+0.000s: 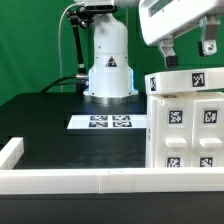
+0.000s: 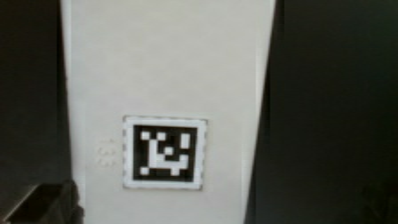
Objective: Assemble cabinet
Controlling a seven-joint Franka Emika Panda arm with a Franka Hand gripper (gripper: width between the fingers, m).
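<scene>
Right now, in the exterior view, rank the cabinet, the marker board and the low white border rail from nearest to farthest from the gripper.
1. The cabinet: directly beneath the gripper, at the exterior view's right.
2. The marker board: flat on the black table, lower and toward the exterior view's left of the gripper.
3. The border rail: along the table's near edge, lowest in the picture.

The exterior view looks low across the table (image 1: pixel 50 125); the wrist view sits close on the cabinet (image 2: pixel 169 90).
</scene>
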